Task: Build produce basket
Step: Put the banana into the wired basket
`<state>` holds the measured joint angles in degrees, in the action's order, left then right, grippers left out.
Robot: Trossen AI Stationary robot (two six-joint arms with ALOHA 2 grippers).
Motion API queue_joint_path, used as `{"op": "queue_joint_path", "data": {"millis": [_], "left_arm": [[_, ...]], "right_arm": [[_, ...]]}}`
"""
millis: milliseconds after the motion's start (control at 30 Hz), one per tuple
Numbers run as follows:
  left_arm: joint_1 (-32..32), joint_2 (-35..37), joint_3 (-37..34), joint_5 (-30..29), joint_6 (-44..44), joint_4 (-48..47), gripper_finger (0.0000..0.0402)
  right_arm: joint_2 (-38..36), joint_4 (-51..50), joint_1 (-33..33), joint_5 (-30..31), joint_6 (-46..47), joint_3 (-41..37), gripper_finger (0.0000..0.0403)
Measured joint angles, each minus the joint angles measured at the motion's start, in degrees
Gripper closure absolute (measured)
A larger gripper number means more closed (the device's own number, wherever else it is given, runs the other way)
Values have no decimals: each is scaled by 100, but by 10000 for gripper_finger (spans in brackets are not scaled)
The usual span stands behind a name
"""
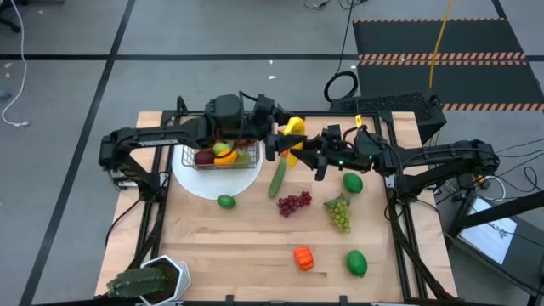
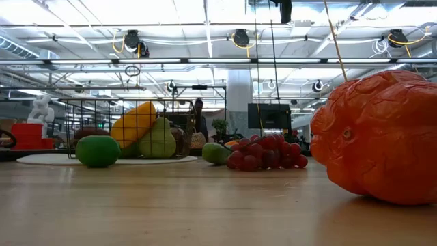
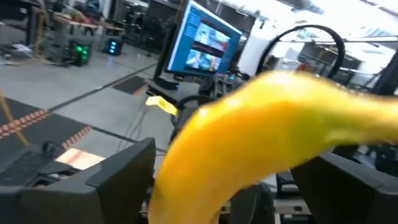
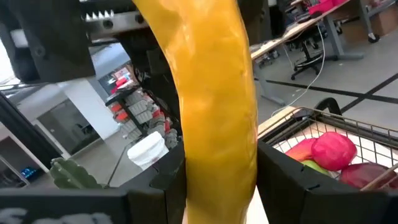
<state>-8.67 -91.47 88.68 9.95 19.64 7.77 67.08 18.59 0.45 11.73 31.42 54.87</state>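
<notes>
A yellow banana (image 1: 294, 129) hangs in the air to the right of the wire basket (image 1: 197, 166), which stands on a round white plate (image 1: 212, 187) and holds red, yellow and green fruit. My left gripper (image 1: 284, 134) reaches over the basket and is closing on the banana. My right gripper (image 1: 304, 158) comes from the right and is shut on it. In the left wrist view the banana (image 3: 261, 124) fills much of the picture. In the low view the basket (image 2: 89, 116) shows, but neither gripper does. My left gripper has the banana's far part (image 4: 186, 25) between its two fingers, one on each side, lying across it. It comes level from the table's left. The banana is lifted clear of the table. My right gripper pinches the banana's near part (image 4: 217, 155) between its two fingers (image 4: 155, 180), across its length, coming from the table's right. The banana rises between the fingers toward the left gripper.
On the table lie a cucumber (image 1: 277, 177), a lime (image 1: 225, 201), purple grapes (image 1: 293, 203), green grapes (image 1: 339, 212), a green fruit (image 1: 352, 182), an orange pepper (image 1: 303, 257) and another green fruit (image 1: 356, 263). A spiky potted plant (image 1: 149, 280) stands at the near left corner.
</notes>
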Motion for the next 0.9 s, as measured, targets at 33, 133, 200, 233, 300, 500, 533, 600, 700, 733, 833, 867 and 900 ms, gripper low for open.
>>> {"op": "queue_joint_path", "data": {"millis": [33, 133, 200, 233, 300, 500, 533, 600, 700, 733, 833, 867, 900], "left_arm": [[-1, -53, 0, 66, 0, 58, 54], [-6, -112, 0, 227, 2, 129, 80], [-6, -109, 0, 240, -5, 139, 103], [-8, -106, 0, 241, -21, 137, 116], [-9, -106, 0, 235, -42, 126, 142], [-80, -106, 0, 249, -190, 92, 218], [-88, -106, 0, 247, -203, 92, 229], [-131, -106, 0, 265, -198, 95, 244], [-232, -48, -2, 354, -51, 31, 249], [-268, -2, -7, 372, 2, -17, 247], [-403, 182, -7, 396, 7, -207, 236], [-457, 242, -5, 396, -44, -299, 234], [-520, 309, -4, 392, -95, -411, 234]], "right_arm": [[-4, 5, 0, 0, 1, 0, 250], [-6, 7, 0, -4, -7, 0, 250], [-6, 19, 2, -21, 5, 0, 250], [-8, 24, 3, -34, 34, 0, 250], [-8, 22, 6, -46, 65, 0, 250], [-8, 79, 5, -51, 112, 0, 249], [-8, 109, 6, -52, 127, 0, 248], [-8, 155, 7, -46, 136, 0, 240], [-35, 197, 0, -109, 67, 0, 212], [-49, 200, 0, -150, 65, 0, 199], [-123, 140, -23, -229, 70, 0, 159], [-151, 122, -34, -248, 75, 0, 146], [-192, 41, -38, -256, 77, 0, 135]]}}
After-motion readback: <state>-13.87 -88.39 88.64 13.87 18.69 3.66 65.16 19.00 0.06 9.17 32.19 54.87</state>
